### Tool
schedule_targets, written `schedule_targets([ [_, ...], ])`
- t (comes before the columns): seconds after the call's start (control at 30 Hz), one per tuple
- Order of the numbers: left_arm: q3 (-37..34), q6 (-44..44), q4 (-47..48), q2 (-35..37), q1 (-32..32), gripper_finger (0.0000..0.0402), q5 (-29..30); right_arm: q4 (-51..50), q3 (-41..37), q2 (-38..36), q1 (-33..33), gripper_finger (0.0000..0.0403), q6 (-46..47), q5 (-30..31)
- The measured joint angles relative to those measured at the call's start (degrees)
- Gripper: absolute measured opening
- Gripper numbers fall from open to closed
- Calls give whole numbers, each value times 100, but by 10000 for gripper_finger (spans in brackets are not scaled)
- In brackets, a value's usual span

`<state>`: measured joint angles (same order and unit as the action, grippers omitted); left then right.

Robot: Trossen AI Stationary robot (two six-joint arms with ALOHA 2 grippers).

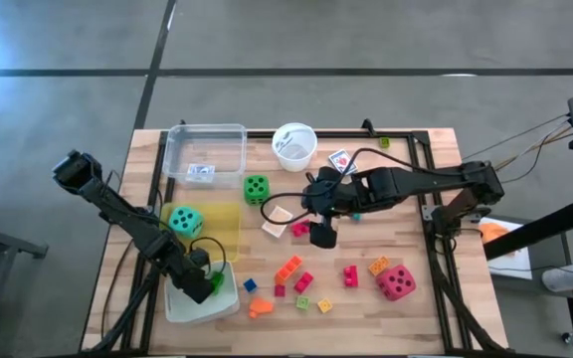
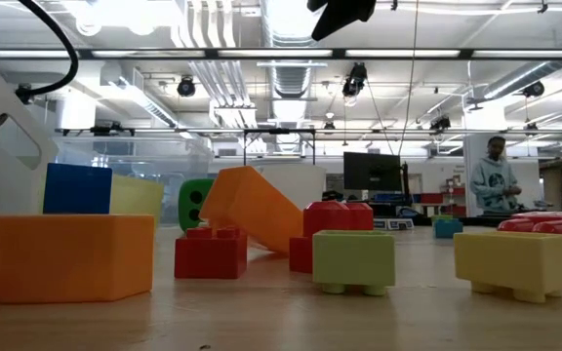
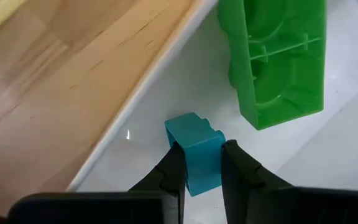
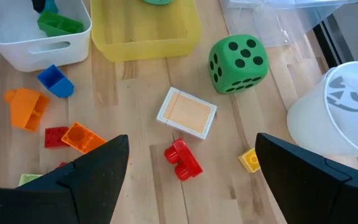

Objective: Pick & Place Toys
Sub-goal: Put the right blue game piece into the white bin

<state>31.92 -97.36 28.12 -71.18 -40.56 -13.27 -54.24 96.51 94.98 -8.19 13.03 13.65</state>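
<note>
Over the white tray, with left end effector clenched on the teal block beside the green block, lower, release gently, lift straight; right end effector, spread and empty, above the table.

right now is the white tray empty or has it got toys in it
Not empty. The white tray holds a green block, and the left gripper is shut on a teal block inside it.
</note>
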Motion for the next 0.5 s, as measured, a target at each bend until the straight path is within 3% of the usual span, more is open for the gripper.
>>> schedule_targets([
  [0.3, -2, -66, 0, -2, 2, 53, 20, 0, 0, 0, 143, 345, -60, 0],
  [0.5, 0, -65, 0, -7, 2, 153, 19, 0, 0, 2, 178, 345, -70, 0],
])
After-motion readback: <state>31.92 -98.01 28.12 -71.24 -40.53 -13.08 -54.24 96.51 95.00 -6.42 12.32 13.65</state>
